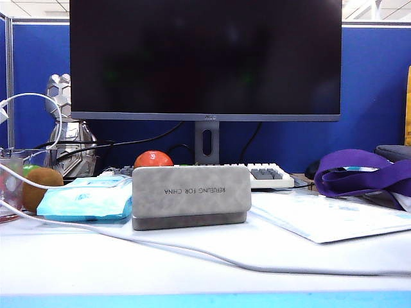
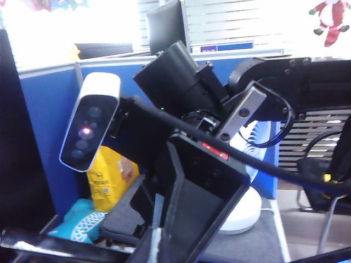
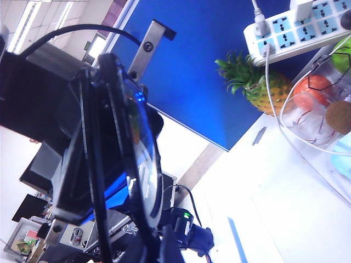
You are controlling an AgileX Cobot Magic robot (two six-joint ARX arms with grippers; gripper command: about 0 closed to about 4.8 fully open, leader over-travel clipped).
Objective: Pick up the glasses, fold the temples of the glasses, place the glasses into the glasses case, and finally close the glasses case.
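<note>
The grey glasses case (image 1: 191, 189) stands at the middle of the desk with its lettered flap facing the exterior camera; its inside does not show. Neither gripper nor the glasses appear in that view. The right wrist view shows the glasses close up: a black rim (image 3: 118, 109) and a clear lens (image 3: 141, 164), with my right gripper (image 3: 162, 246) shut on the frame's lower part. A slim black temple (image 3: 92, 164) runs alongside. My left gripper (image 2: 155, 249) is shut, fingers pressed together, facing the right arm (image 2: 181, 82); I cannot tell whether it pinches anything.
Beside the case lie a light-blue wipes pack (image 1: 87, 197), a kiwi (image 1: 42, 186) and a red fruit (image 1: 153, 158). Behind it are a keyboard (image 1: 270, 174) and a monitor (image 1: 205, 58). A white cable (image 1: 192, 251) crosses the front. Papers (image 1: 327, 215) and a purple bag (image 1: 363, 172) lie at the right.
</note>
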